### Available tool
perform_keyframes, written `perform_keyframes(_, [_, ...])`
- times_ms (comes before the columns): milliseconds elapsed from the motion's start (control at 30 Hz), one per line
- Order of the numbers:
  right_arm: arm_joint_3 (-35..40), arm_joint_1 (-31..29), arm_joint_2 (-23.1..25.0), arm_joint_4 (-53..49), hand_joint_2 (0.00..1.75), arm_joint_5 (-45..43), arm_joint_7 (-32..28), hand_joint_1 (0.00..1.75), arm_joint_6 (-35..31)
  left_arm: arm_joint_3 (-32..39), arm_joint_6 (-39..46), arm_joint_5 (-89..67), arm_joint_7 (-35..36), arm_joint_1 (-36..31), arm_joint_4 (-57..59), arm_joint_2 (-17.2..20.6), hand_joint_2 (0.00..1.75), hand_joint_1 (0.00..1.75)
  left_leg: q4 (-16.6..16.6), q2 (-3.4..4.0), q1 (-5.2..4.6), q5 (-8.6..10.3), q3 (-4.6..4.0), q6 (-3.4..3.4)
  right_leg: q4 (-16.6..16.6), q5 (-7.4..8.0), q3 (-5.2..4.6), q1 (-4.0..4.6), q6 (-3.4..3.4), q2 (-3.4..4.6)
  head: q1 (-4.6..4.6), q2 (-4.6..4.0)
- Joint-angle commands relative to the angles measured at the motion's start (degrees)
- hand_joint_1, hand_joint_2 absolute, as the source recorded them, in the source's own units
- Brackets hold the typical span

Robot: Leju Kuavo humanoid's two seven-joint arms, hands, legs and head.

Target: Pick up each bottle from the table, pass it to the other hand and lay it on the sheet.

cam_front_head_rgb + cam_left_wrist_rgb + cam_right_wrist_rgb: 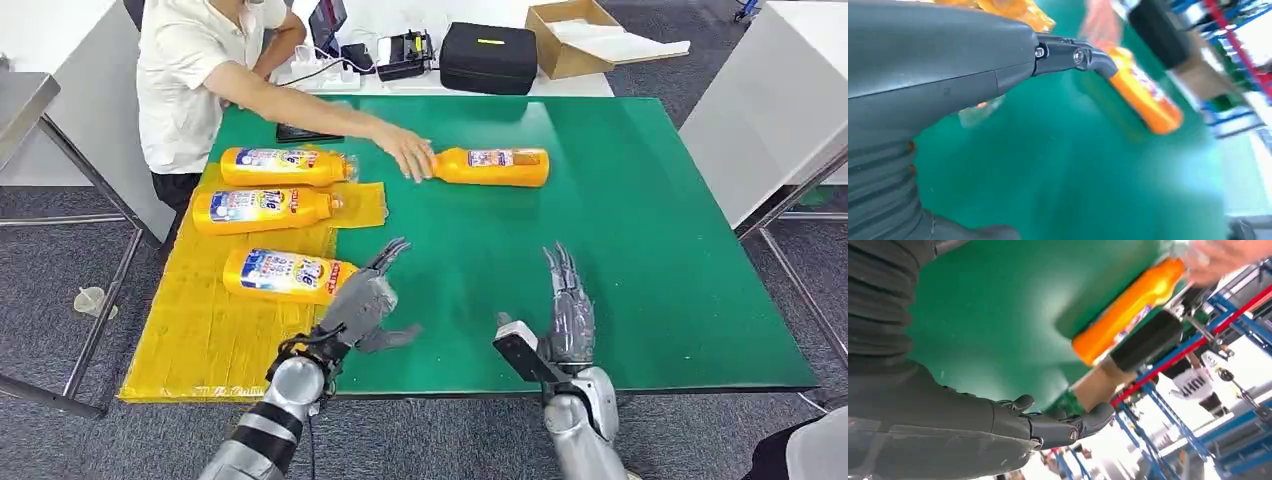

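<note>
From up high, both robot hands hold nothing, fingers spread. Three bottles lie on the yellow sheet [200,330]; the nearest bottle [285,275] is just beside the left hand [362,305]. Well past the right hand [565,310], a person's hand [408,152] sets down another bottle [495,166], probably for the next pick. The left wrist view is blurry, but shows that bottle ahead. The right wrist view shows its far end.
</note>
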Motion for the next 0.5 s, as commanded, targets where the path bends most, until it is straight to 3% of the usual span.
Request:
perform_keyframes(33, [0.7,0.8,-1.5,-2.9,1.75,0.2,0.5,0.0,-0.1,-3.4,-0.4,1.2,0.4,3.9,-8.7,1.1,1.75,0.0,0.0,0.13,-0.01,-0.06,0.21,-0.01,0.0,-0.04,0.17,0.02,-0.17,0.05,-0.02,0.0])
perform_keyframes(67, [0.7,0.8,-1.5,-2.9,1.75,0.2,0.5,0.0,-0.1,-3.4,-0.4,1.2,0.4,3.9,-8.7,1.1,1.75,0.0,0.1,0.27,0.03,-0.24,0.5,-0.02,0.0,-0.17,0.46,0.1,-0.36,0.12,-0.02,0.0])
perform_keyframes(167, [0.7,0.8,-1.5,-2.9,1.75,0.2,0.5,0.0,-0.1,-3.4,-0.4,1.2,0.4,3.9,-8.7,1.1,1.75,0.0,0.0,0.18,0.01,-0.09,0.3,-0.02,0.0,-0.06,0.26,0.05,-0.21,0.09,-0.02,0.0])
perform_keyframes(267, [1.0,1.9,-3.5,-3.6,1.75,9.9,6.8,0.0,-5.4,-3.4,-1.9,7.9,0.1,7.6,-10.8,0.5,1.75,0.0,0.0,0.12,0.0,-0.07,0.34,-0.02,-0.1,-0.07,0.32,0.04,-0.18,0.03,-0.02,0.0])
perform_keyframes(433, [0.2,3.7,-6.9,-3.1,1.75,18.1,14.2,0.0,-2.0,-4.9,-2.1,16.5,2.3,14.4,-16.1,0.4,1.75,0.0,-0.1,0.03,-0.01,-0.03,0.25,-0.02,-0.1,-0.05,0.25,0.01,-0.12,-0.02,-0.02,0.0])
perform_keyframes(467, [0.3,3.8,-7.3,-2.5,1.75,18.7,14.7,0.0,-1.6,-5.3,-1.8,17.1,2.4,14.9,-16.7,0.4,1.75,0.0,0.0,0.15,0.01,-0.3,0.66,0.0,-0.1,-0.27,0.67,0.08,-0.3,0.02,-0.04,0.0])
perform_keyframes(500, [0.5,3.7,-7.9,-1.7,1.75,19.1,15.4,0.0,-0.5,-5.8,-1.7,17.4,2.9,15.2,-16.9,0.4,1.75,0.0,0.0,0.09,0.0,-0.13,0.37,-0.01,-0.1,-0.11,0.39,0.03,-0.17,0.02,-0.02,0.0])
